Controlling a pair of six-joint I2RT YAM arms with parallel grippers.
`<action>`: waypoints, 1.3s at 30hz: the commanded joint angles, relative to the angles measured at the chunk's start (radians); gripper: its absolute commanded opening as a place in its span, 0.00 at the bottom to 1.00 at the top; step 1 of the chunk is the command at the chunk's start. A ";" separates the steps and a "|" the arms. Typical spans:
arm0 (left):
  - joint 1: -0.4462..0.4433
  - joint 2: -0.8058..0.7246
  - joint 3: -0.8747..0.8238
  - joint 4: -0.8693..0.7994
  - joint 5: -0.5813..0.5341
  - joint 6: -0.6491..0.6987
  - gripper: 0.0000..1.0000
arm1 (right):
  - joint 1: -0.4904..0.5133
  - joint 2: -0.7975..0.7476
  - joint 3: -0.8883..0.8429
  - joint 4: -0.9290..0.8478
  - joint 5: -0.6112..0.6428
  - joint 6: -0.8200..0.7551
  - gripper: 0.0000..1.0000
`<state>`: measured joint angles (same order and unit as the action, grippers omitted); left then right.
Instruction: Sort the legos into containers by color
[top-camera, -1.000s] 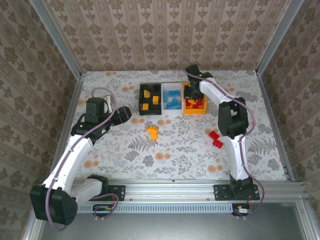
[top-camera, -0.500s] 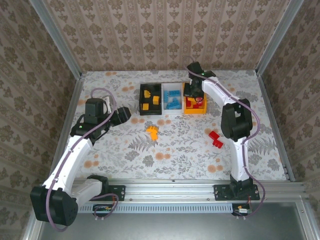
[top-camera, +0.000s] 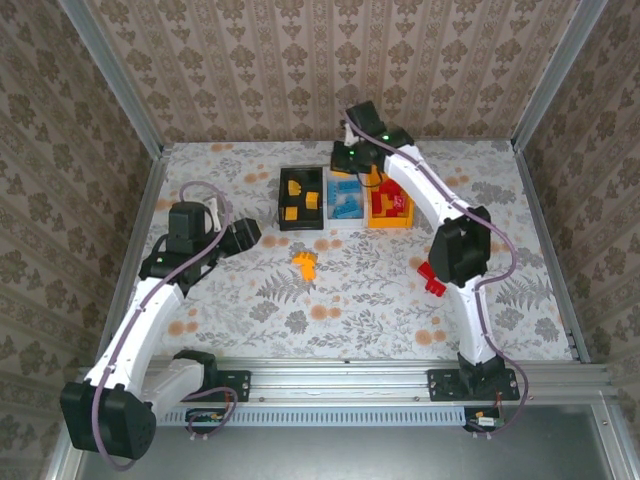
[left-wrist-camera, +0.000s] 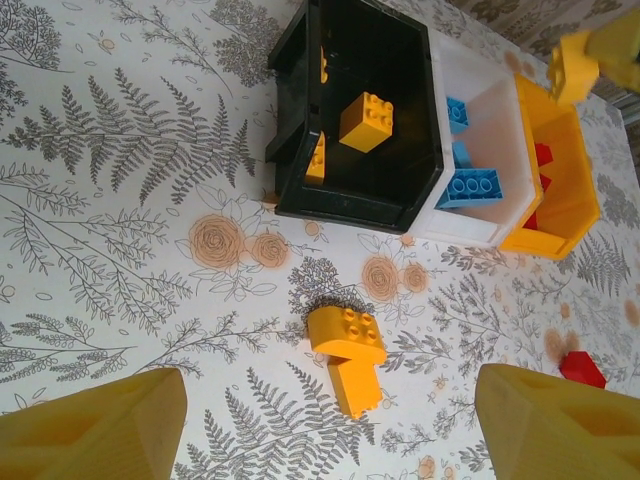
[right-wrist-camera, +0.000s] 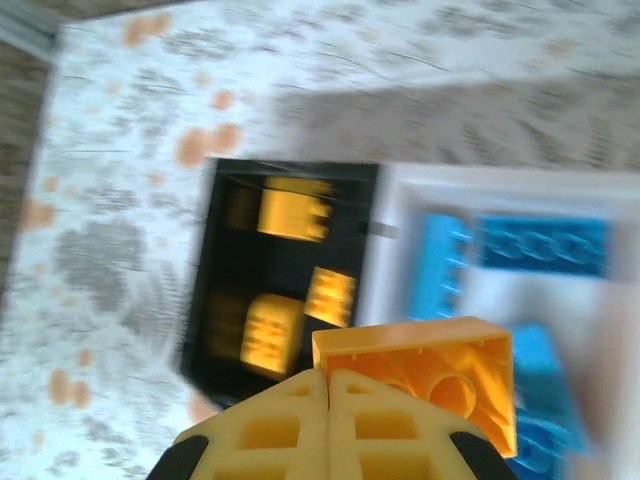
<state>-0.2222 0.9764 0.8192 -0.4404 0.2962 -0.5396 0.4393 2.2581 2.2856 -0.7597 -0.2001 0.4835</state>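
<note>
Bricks lie loose on the flowered table (top-camera: 330, 320) in the lower middle of the top view. A small cluster of red legos (top-camera: 432, 278) sits right of centre beside the right arm's elbow. A pair of yellow legos (top-camera: 303, 263) lies near the middle, well apart from the red ones.

In the left wrist view the two yellow pieces touch each other on the cloth, and one red piece shows at the lower right edge.

Left of the yellow pair in the top view, the left gripper (top-camera: 248, 234) hangs well above the table, pointing toward the middle. Its jaws stand wide apart and grasp nothing. Its yellow fingers (left-wrist-camera: 100, 430) fill the lower corners of the left wrist view, with the yellow pair on the table ahead of the gap.

Farther up the frame the three containers stand joined in a row. The black bin (top-camera: 282, 200) on the left holds three yellow-orange pieces. The white bin (top-camera: 347, 178) in the middle holds blue bricks (top-camera: 347, 205). The orange bin (top-camera: 390, 224) on the right holds red bricks (top-camera: 388, 203).

At the far end of the row the right gripper (top-camera: 347, 160) hangs above the bins, roughly over the far edge of the white one. Its jaws are clamped on a yellow brick (right-wrist-camera: 430, 375), hollow underside toward the camera. In the blurred right wrist view this brick hangs in front of the white bin, with the black bin to the left. The left wrist view catches the same brick in its upper right corner, raised clear of the bins.
</note>
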 joint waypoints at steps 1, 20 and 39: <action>0.006 -0.038 -0.041 0.004 0.023 -0.021 0.78 | 0.045 0.123 0.133 -0.023 -0.085 0.034 0.03; -0.147 0.072 -0.067 -0.033 -0.027 0.044 1.00 | 0.066 0.187 0.218 0.026 -0.154 0.075 0.48; -0.417 0.792 0.342 -0.086 -0.196 0.170 0.98 | -0.238 -0.924 -1.279 0.085 0.085 0.001 0.59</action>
<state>-0.6346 1.7271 1.0939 -0.4889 0.1333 -0.4240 0.2050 1.4101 1.0611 -0.6384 -0.1501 0.5182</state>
